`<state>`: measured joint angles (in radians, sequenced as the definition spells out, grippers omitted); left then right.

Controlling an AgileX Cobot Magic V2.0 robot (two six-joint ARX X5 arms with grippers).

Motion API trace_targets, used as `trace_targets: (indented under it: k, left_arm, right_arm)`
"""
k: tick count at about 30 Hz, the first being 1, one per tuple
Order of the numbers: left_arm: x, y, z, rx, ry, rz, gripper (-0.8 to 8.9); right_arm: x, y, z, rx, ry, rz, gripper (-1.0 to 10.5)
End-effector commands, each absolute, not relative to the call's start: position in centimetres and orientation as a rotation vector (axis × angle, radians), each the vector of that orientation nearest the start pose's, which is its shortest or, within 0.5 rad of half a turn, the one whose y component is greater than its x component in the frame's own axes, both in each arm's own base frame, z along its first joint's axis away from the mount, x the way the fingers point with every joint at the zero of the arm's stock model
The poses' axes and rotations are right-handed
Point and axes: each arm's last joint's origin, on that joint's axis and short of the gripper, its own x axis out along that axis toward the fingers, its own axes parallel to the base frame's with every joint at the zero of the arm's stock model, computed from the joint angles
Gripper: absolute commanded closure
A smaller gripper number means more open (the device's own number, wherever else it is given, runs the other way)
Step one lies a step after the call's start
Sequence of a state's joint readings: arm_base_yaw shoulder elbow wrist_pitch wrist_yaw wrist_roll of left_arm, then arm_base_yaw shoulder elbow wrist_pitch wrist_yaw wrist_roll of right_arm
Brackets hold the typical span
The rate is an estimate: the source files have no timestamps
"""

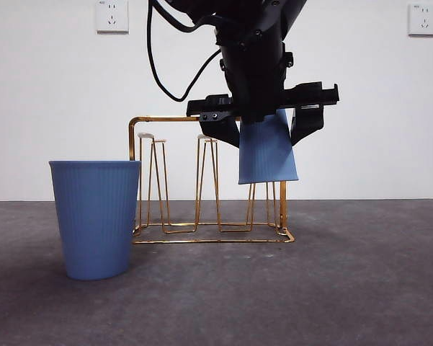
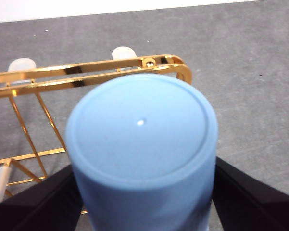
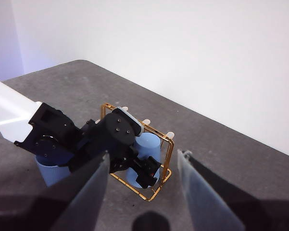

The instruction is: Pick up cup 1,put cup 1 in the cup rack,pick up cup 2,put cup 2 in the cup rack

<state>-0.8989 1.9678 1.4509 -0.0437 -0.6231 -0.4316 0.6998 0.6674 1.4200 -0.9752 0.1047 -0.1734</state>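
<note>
Left gripper (image 1: 263,126): we log it clamped on an inverted blue cup (image 1: 267,150) above the cup rack (image 1: 209,184)'s end prongs; second cup (image 1: 95,216) beside rack; grey table (image 1: 360,274), white wall (image 1: 375,101).

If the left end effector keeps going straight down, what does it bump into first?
Probably the cup rack: the upside-down blue cup the left end effector holds hangs over its end prongs, though depth is unclear.

I work in a plain lab-like room: bare white wall (image 1: 360,94), wall sockets (image 1: 112,16), grey tabletop (image 1: 310,288).
</note>
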Motion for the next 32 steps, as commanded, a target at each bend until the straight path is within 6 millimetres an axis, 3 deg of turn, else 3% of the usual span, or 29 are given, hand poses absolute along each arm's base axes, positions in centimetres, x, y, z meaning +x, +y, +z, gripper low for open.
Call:
trace_targets:
  k: [1, 15, 24, 25, 27, 29, 32]
  left_arm:
    - [29.2, -33.7, 21.7, -0.026, 0.475, -0.165, 8.21]
    - [29.7, -33.8, 19.4, -0.006, 0.537, -0.160, 8.21]
    - [30.0, -33.6, 19.2, -0.015, 0.566, -0.192, 8.11]
    - [30.1, -33.5, 19.2, -0.015, 0.567, -0.192, 7.86]
    - [30.1, -33.5, 19.2, -0.013, 0.569, -0.191, 6.22]
    - [30.1, -33.5, 19.2, -0.014, 0.571, -0.194, 5.18]
    - [30.0, -33.6, 19.2, -0.017, 0.581, -0.212, 4.88]
  right_arm:
    - [3.6, 2.7, 45.6, -0.263, 0.153, 0.611, 7.0]
    - [3.6, 2.7, 45.6, -0.268, 0.151, 0.615, 7.0]
    - [3.6, 2.7, 45.6, -0.269, 0.150, 0.615, 7.0]
    - [3.6, 2.7, 45.6, -0.269, 0.150, 0.615, 7.0]
    - [3.6, 2.7, 45.6, -0.269, 0.151, 0.615, 7.0]
    - [3.6, 2.7, 45.6, -0.269, 0.151, 0.615, 7.0]
    - [3.6, 2.7, 45.6, -0.269, 0.151, 0.615, 7.0]
